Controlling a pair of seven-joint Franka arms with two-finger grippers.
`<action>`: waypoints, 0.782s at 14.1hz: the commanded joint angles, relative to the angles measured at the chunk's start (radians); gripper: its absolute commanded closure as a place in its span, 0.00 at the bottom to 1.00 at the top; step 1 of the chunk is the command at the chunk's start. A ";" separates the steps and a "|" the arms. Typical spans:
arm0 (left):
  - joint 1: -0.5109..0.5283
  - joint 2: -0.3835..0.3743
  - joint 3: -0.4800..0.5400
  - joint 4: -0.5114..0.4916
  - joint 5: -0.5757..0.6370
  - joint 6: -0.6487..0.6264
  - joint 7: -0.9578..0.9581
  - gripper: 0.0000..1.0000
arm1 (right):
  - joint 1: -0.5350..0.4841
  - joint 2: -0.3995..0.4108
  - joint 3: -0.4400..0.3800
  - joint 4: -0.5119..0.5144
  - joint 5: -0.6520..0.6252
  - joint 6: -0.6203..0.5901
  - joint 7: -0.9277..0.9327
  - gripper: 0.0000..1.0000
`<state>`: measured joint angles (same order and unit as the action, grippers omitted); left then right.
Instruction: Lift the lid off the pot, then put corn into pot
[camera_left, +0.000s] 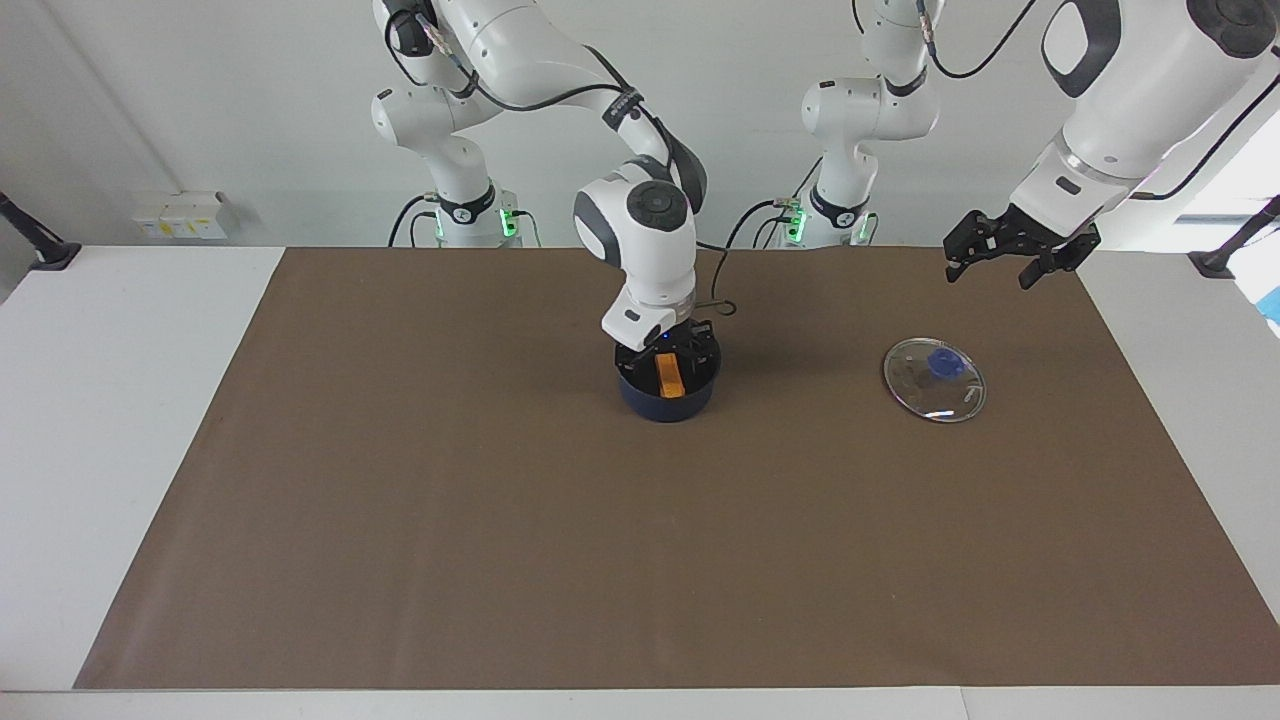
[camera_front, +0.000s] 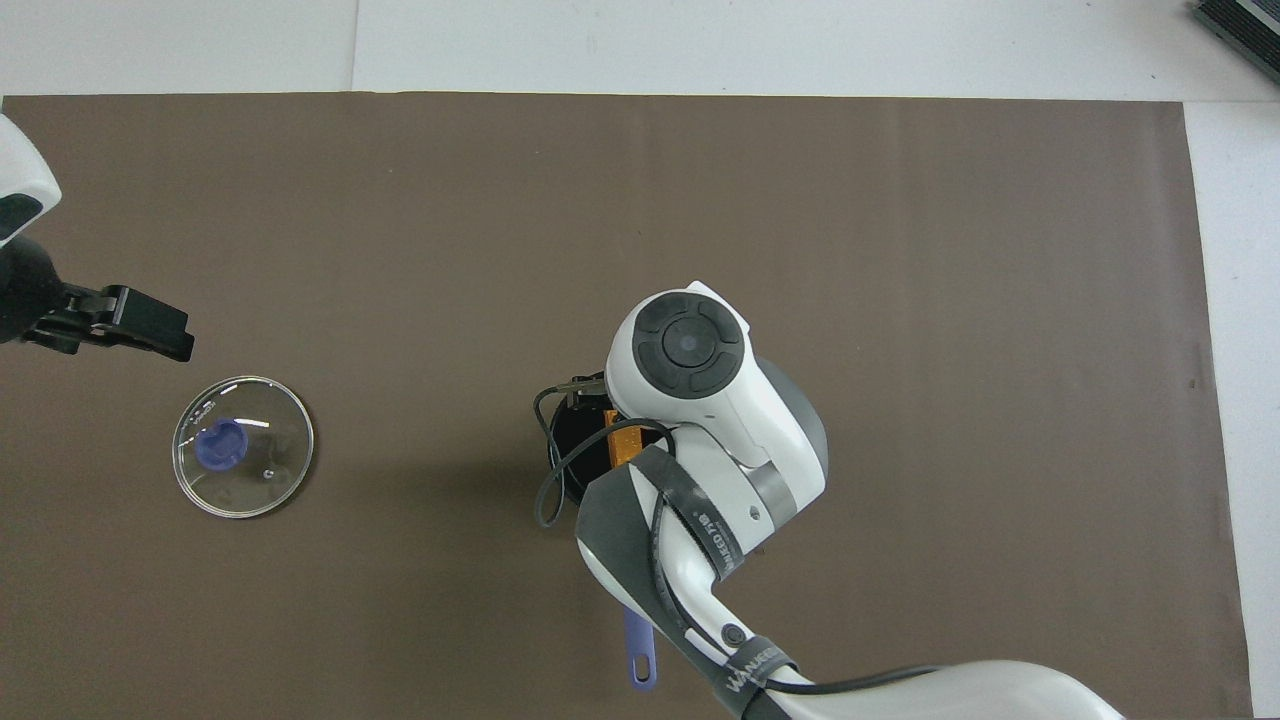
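The corn (camera_left: 669, 373) lies inside the pot (camera_left: 667, 399) at the middle of the desk (camera_left: 400, 520), so the drop looks done. The right pincer (camera_left: 676, 347) hangs just over the pot's rim, its fingers apart and empty. To finish well, it should rise straight up so it does not snag the rim. The lid (camera_left: 934, 379) rests flat toward the left arm's end. The left pincer (camera_left: 1003, 252) waits above it, fingers apart.

white lettering on a black strap (camera_front: 712, 530) around the right arm, a second lettered strap (camera_front: 750, 668) lower down, neither legible
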<state>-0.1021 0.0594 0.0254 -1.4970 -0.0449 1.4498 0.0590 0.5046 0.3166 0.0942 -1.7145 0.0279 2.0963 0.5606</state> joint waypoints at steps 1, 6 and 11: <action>-0.001 -0.016 0.011 -0.011 -0.004 -0.014 0.001 0.00 | -0.082 -0.127 0.007 -0.017 0.017 -0.076 -0.063 0.00; 0.013 -0.016 0.019 -0.011 -0.003 -0.014 -0.001 0.00 | -0.199 -0.273 0.002 -0.014 0.018 -0.176 -0.126 0.00; 0.012 -0.016 0.019 -0.011 -0.003 -0.014 -0.001 0.00 | -0.300 -0.332 0.001 0.122 0.006 -0.369 -0.163 0.00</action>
<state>-0.0940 0.0589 0.0447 -1.4970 -0.0449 1.4487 0.0589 0.2425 -0.0147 0.0887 -1.6662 0.0280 1.8085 0.4363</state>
